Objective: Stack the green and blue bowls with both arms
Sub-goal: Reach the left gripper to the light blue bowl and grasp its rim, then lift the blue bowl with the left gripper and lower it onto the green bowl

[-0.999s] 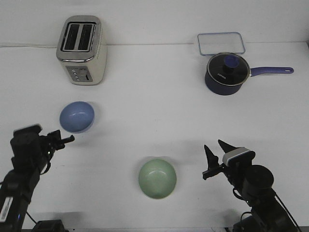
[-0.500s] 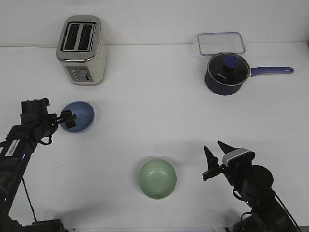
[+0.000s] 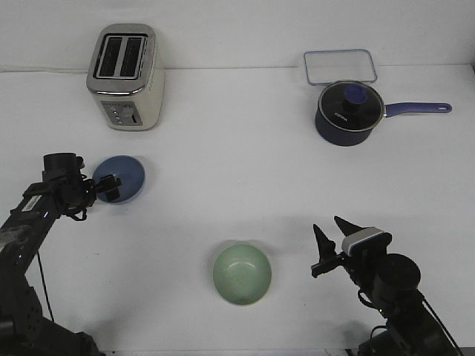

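The periwinkle blue bowl (image 3: 125,176) sits upright on the white table at the left, in front of the toaster. My left gripper (image 3: 110,188) is at its near-left rim, the fingers open and overlapping the rim; I cannot see whether they touch it. The pale green bowl (image 3: 242,274) sits upright near the table's front middle. My right gripper (image 3: 332,242) is open and empty, about a bowl's width to the right of the green bowl, pointing toward it.
A cream toaster (image 3: 125,76) stands at the back left. A dark navy lidded saucepan (image 3: 349,111) with a long handle is at the back right, with a clear rectangular container (image 3: 339,67) behind it.
My left arm has swung down and forward from the table's front left, bringing its gripper onto the blue bowl's rim. The right arm and both bowls have not moved.
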Controlling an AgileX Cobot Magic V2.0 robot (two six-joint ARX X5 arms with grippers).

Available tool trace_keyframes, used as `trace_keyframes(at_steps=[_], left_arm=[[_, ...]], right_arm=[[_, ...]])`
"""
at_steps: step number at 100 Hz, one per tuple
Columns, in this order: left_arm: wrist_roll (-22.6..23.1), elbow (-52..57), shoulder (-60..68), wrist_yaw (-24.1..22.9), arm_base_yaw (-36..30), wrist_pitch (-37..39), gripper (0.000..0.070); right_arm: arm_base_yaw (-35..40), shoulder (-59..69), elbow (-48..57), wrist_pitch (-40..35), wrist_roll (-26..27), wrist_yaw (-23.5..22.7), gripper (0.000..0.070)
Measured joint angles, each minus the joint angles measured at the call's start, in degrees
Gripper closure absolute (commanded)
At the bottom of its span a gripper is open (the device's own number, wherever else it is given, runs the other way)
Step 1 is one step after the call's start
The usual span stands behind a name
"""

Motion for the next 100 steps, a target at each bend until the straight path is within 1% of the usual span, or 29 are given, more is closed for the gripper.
trace_keyframes(at_steps=[3, 4, 7, 21, 30, 36, 47, 62, 71, 80, 92, 100], left_arm=[[0.0, 0.1, 0.0, 0.0, 0.0, 0.0, 0.0689], [0.0, 0.1, 0.0, 0.0, 0.0, 0.0, 0.07], [0.0, 0.2, 0.0, 0.0, 0.0, 0.0, 0.0685], [0.0, 1.2, 0.0, 0.0, 0.0, -0.1, 0.0687], [0.1, 3.4, 0.0, 0.7, 0.0, -1.6, 0.0687], [0.6, 5.3, -0.1, 2.3, 0.0, -2.5, 0.0687], [1.5, 9.0, -1.8, 7.0, -0.4, -6.3, 0.0686], [3.1, 13.9, -8.1, 13.0, -2.7, -12.2, 0.0686], [3.6, 14.7, -13.0, 16.3, -5.5, -15.3, 0.0687], [4.6, 14.7, -16.7, 19.0, -9.7, -19.9, 0.0687], [5.7, 14.7, -18.2, 19.1, -17.9, -25.7, 0.0687], [6.0, 14.3, -18.1, 19.1, -24.5, -26.3, 0.0686]], right_arm=[[0.0, 0.0, 0.0, 0.0, 0.0, 0.0, 0.0341], [0.0, 0.0, 0.0, 0.0, 0.0, 0.0, 0.0341], [0.0, 0.0, 0.0, 0.0, 0.0, 0.0, 0.0341], [0.0, 0.0, 0.0, 0.0, 0.0, 0.0, 0.0341], [0.0, 0.0, 0.0, 0.0, 0.0, 0.0, 0.0341], [0.0, 0.0, 0.0, 0.0, 0.0, 0.0, 0.0341], [0.0, 0.0, 0.0, 0.0, 0.0, 0.0, 0.0342], [0.0, 0.0, 0.0, 0.0, 0.0, 0.0, 0.0341], [0.0, 0.0, 0.0, 0.0, 0.0, 0.0, 0.0341], [0.0, 0.0, 0.0, 0.0, 0.0, 0.0, 0.0341], [0.0, 0.0, 0.0, 0.0, 0.0, 0.0, 0.0341], [0.0, 0.0, 0.0, 0.0, 0.0, 0.0, 0.0341]])
